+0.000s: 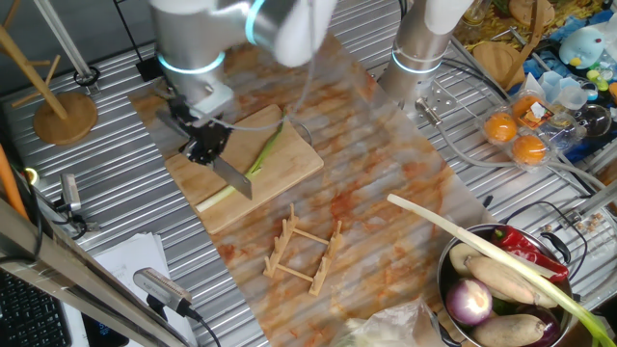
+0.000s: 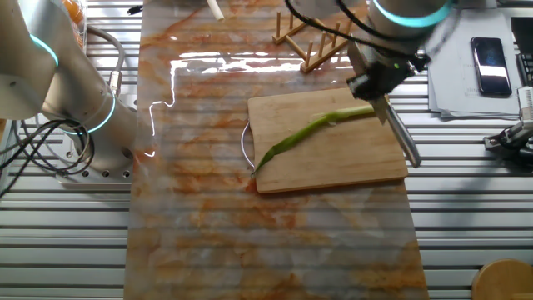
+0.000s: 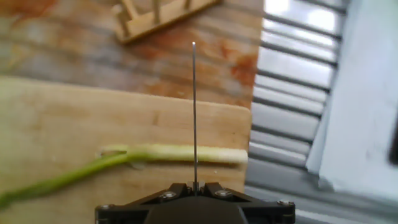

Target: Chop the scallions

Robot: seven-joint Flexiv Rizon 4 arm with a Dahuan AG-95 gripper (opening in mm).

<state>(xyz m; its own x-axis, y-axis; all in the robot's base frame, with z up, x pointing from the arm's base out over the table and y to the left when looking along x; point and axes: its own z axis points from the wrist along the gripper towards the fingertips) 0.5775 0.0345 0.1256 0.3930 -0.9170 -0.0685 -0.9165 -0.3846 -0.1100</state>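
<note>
Bamboo cutting board (image 1: 275,154) lies on a marbled orange-and-white mat on the ribbed metal desk (image 1: 116,87), and on it rests the scallion (image 2: 310,130), a single slim stalk laid lengthwise. Its pale root end points toward the gripper's side of the board, and its green leaf tip trails to the opposite edge, near a wire handle.

Your gripper (image 1: 204,141) is clamped on the handle of a knife (image 1: 234,178), with the blade pointing away from the hand. In the hand view you look straight along the blade's spine, which shows as a thin vertical line crossing the whitish part of the stalk, a little in from the cut root end. You cannot tell from these views whether the edge is touching the stalk or hovering just above it.

Judging by its look, the scallion is very light, soft and hollow toward the green end, firmer at the white end. It is round and nothing pins it, so it may roll or slide under the blade instead of parting. A straight downward press with the edge square to the stalk should serve best; the firm white section is the safer place for a first cut.

Beyond the board stands a small wooden rack (image 1: 304,253). Far off to one side, a metal bowl (image 1: 453,284) holds a red onion, peppers and pale roots, with a long thick leek (image 1: 482,246) resting across it.
</note>
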